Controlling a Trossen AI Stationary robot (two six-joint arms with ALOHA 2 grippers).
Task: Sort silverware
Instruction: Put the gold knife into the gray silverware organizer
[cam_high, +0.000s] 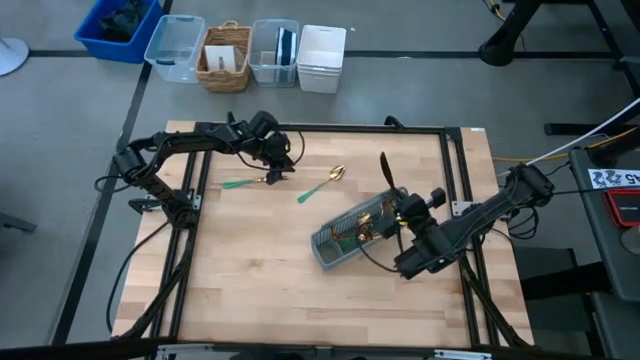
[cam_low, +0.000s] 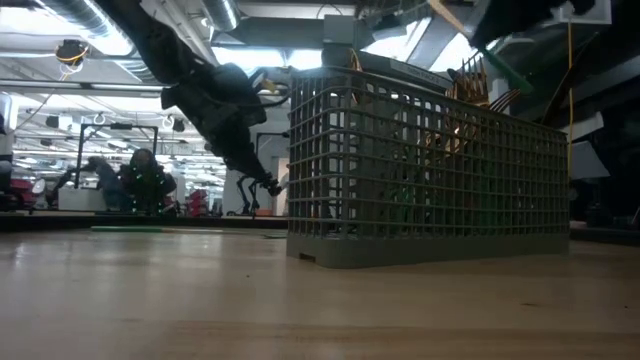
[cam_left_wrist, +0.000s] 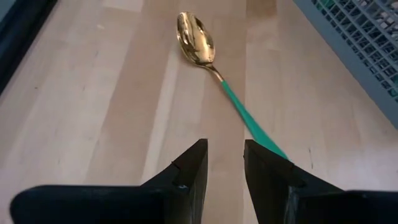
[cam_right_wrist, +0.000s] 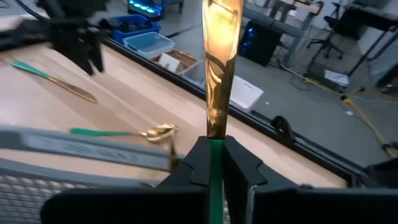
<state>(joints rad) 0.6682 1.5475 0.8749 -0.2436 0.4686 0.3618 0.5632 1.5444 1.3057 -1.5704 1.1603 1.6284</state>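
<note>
Right gripper (cam_right_wrist: 212, 163): fingers clamped on a knife (cam_right_wrist: 217, 68) by its green handle, gold blade pointing up past the fingers. Held upright, likely so it can drop handle-first into a slot. In the high view this gripper (cam_high: 402, 212) sits over the grey caddy (cam_high: 330, 248), which lies right of the table's middle, toward the right edge. Several pieces already stand inside it, gold ends up.

Left gripper (cam_high: 278, 163): near the far edge of the table (cam_high: 250, 290), left of centre. Fingers (cam_left_wrist: 193, 167) slightly apart, holding nothing, lined up on the green handle of a spoon (cam_left_wrist: 198, 40) lying flat. Judged to be an approach for pickup by the handle.

Loose on the wood: another knife (cam_high: 250, 182) just by the left gripper, and the spoon (cam_high: 322, 185) between that gripper and the caddy.
</note>
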